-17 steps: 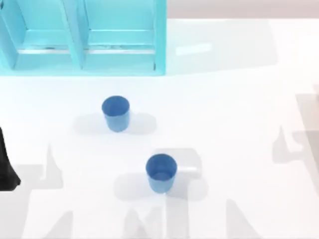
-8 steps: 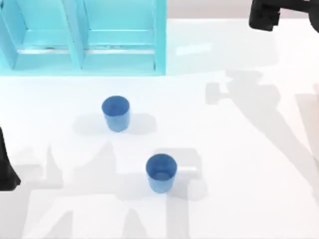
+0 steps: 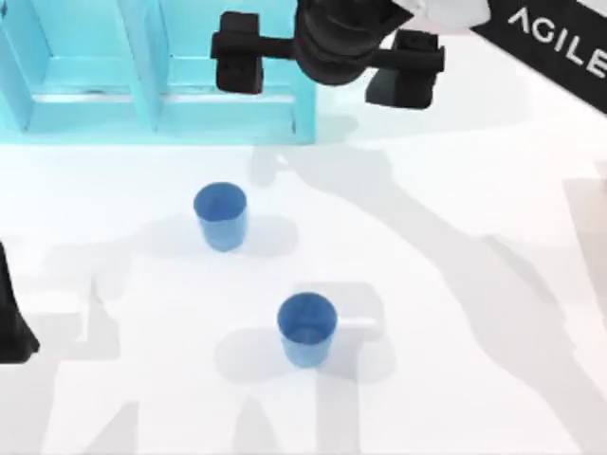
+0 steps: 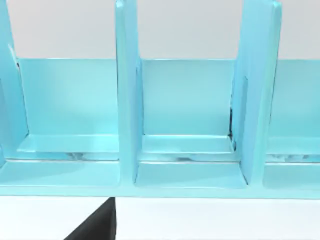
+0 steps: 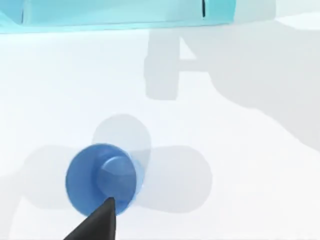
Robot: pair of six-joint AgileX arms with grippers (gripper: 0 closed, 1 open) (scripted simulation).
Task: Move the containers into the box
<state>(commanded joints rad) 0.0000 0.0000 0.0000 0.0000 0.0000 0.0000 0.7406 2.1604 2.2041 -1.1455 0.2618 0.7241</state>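
1. The right tool (image 3: 322, 68) hangs above the table (image 3: 531, 142) at the front right corner of the box (image 3: 137, 57). Its two dark fingers (image 3: 237, 64) stand wide apart with nothing between them.
2. Of the two containers, the nearer cup (image 3: 220, 216) stands upright on the table, a little out from the box front and to the left of the tool. In the right wrist view this cup (image 5: 102, 177) is seen from nearly straight above, with one dark fingertip (image 5: 97, 222) reaching toward its rim but apart from it.
3. The farther cup (image 3: 306, 327) stands upright as well, almost in line with the tool but well away from it toward the near edge of the table. It is well apart from the nearer cup.
4. Both cups look alike: small, plain blue and handleless. Each has a round open rim and sides that narrow to a smaller base. Both are empty and bear no marks.
5. The box is pale turquoise and open. Upright dividers (image 4: 127, 95) split it into side-by-side compartments, and those in view hold nothing. Neither cup is in it.
6. The left tool (image 3: 11, 327) sits idle at the left edge of the table, far from the right tool and from both cups. Whether it is apart or together cannot be told. The left wrist view looks into the box compartments.
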